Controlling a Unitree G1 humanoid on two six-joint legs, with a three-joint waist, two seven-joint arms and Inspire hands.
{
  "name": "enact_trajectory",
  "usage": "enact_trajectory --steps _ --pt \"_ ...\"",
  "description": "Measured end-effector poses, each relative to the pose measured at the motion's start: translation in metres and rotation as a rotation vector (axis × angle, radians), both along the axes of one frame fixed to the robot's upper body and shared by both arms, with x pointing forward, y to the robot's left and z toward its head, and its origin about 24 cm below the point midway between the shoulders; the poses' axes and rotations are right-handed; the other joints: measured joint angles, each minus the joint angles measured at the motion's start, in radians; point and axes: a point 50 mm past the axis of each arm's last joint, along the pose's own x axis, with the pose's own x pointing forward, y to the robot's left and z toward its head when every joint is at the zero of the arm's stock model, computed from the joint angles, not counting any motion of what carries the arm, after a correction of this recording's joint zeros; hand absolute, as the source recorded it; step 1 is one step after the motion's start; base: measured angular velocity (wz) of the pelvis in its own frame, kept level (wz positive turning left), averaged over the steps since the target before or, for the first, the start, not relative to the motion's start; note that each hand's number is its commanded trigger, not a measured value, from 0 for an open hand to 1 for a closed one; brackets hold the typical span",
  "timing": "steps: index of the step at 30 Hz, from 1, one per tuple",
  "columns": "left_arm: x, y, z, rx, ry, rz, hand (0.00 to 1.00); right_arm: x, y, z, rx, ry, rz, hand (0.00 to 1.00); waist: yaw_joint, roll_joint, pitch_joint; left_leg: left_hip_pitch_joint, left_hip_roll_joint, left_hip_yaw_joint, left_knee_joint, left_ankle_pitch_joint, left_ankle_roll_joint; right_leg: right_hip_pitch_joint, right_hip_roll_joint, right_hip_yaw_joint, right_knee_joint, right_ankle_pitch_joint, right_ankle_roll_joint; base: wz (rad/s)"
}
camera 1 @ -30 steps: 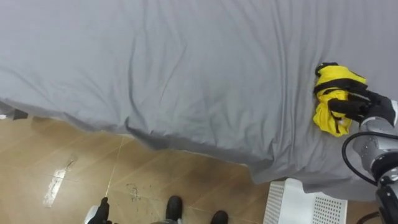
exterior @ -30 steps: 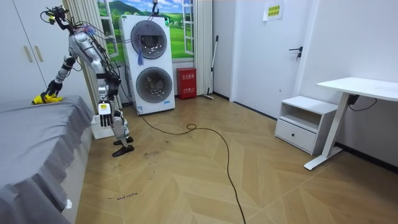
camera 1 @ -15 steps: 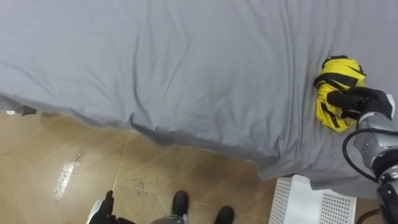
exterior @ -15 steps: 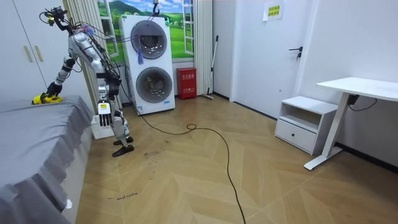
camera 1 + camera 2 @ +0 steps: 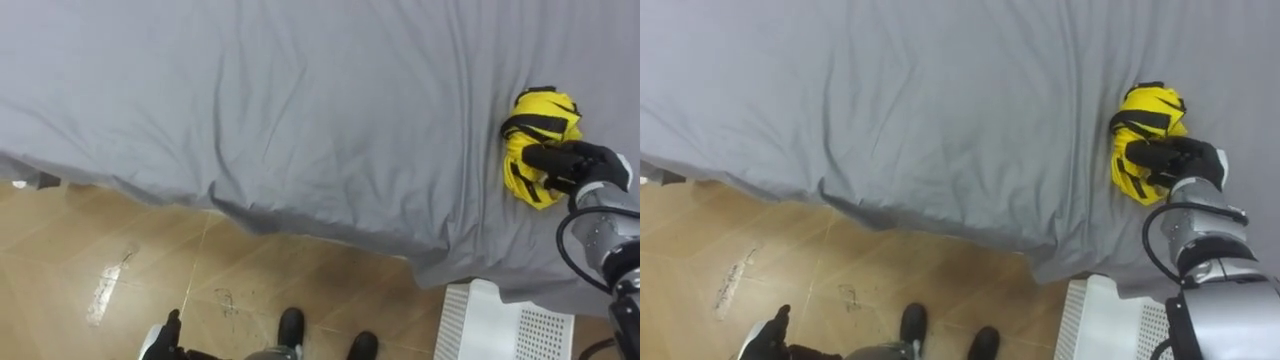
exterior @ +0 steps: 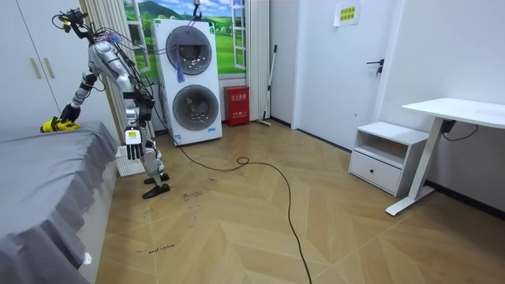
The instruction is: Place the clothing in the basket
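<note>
One yellow garment (image 5: 538, 135) lies bunched by the bed's (image 5: 300, 100) near edge, with the right hand's (image 5: 585, 168) fingers (image 5: 545, 157) clamped on it. The left hand (image 6: 132, 147) hangs, fingers straight.

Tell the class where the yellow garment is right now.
In the left eye view the yellow garment lies on the grey bed at the right, gripped by the right robot hand, above the white basket on the floor.
</note>
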Motion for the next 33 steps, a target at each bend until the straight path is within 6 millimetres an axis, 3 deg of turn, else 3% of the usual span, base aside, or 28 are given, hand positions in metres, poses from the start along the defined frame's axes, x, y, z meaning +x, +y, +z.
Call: enact_trajectory --steps 5,9,11,13,15,16,18,20,26,28,33 --pt "0.000 0.001 0.000 -0.003 -0.002 0.010 0.00 0.008 0.006 0.009 0.025 -0.059 0.036 1.00 -0.012 -0.002 -0.0016 0.017 0.001 0.021 -0.004 0.000 0.000 0.001 0.000 0.027 0.013 0.000 0.000 -0.11" --pt "-0.004 0.008 0.001 -0.006 -0.021 0.052 0.00 0.014 0.013 0.019 0.041 -0.150 0.094 1.00 -0.060 -0.004 -0.0066 0.061 0.001 0.022 -0.004 0.000 0.000 0.042 -0.001 0.028 0.017 0.000 0.000 0.00" --pt "-0.011 0.015 0.000 0.002 -0.021 0.085 0.00 0.008 0.014 0.020 0.046 -0.194 0.110 1.00 -0.077 -0.015 -0.0230 0.100 0.000 0.023 -0.010 0.000 0.000 0.086 0.000 0.029 0.000 0.000 0.000 -0.04" --pt "-0.018 0.023 0.000 0.007 -0.019 0.132 0.00 0.002 0.017 0.020 0.045 -0.231 0.139 1.00 -0.105 -0.024 -0.0300 0.134 0.000 0.027 -0.011 0.000 0.000 0.131 0.002 0.024 -0.018 0.000 0.000 0.06" --pt "-0.031 0.028 -0.002 0.009 0.000 0.170 0.00 -0.009 0.017 0.017 0.048 -0.257 0.149 1.00 -0.119 -0.035 -0.0420 0.184 0.000 0.038 -0.025 0.000 0.000 0.179 0.004 0.030 -0.036 0.000 0.000 -0.05" --pt "-0.041 0.030 -0.004 0.011 0.019 0.186 0.00 -0.016 0.017 0.015 0.048 -0.266 0.155 1.00 -0.131 -0.041 -0.0552 0.214 0.001 0.051 -0.034 -0.001 0.000 0.212 0.007 0.036 -0.054 -0.001 0.002 -0.10" --pt "-0.054 0.030 -0.007 0.011 0.041 0.199 0.00 -0.029 0.016 0.010 0.050 -0.269 0.154 1.00 -0.150 -0.047 -0.0635 0.277 0.001 0.054 -0.059 -0.001 0.000 0.269 0.013 0.050 -0.077 0.002 0.006 -0.09" --pt "-0.070 0.031 -0.009 0.013 0.076 0.209 0.00 -0.044 0.014 0.002 0.047 -0.252 0.155 1.00 -0.181 -0.056 -0.0776 0.333 0.002 0.055 -0.067 -0.007 -0.001 0.322 0.018 0.056 -0.101 0.001 0.010 -0.09" --pt "-0.082 0.033 -0.011 0.031 0.111 0.218 0.00 -0.065 0.001 0.010 0.007 -0.295 0.103 1.00 -0.213 -0.046 -0.0747 0.424 0.009 0.105 -0.087 -0.016 -0.003 0.381 0.034 0.112 -0.102 0.006 0.013 -0.29" --pt "-0.081 0.034 -0.010 0.043 0.113 0.204 0.00 -0.069 -0.003 0.016 -0.008 -0.323 0.090 1.00 -0.253 -0.041 -0.0749 0.443 0.007 0.110 -0.094 -0.017 -0.002 0.395 0.035 0.119 -0.102 0.005 0.013 -0.11" --pt "-0.080 0.031 -0.011 0.054 0.122 0.172 0.00 -0.078 -0.010 0.023 -0.018 -0.355 0.071 1.00 -0.284 -0.044 -0.0718 0.486 0.019 0.171 -0.111 -0.031 -0.009 0.405 0.050 0.176 -0.104 0.010 0.012 -0.38"
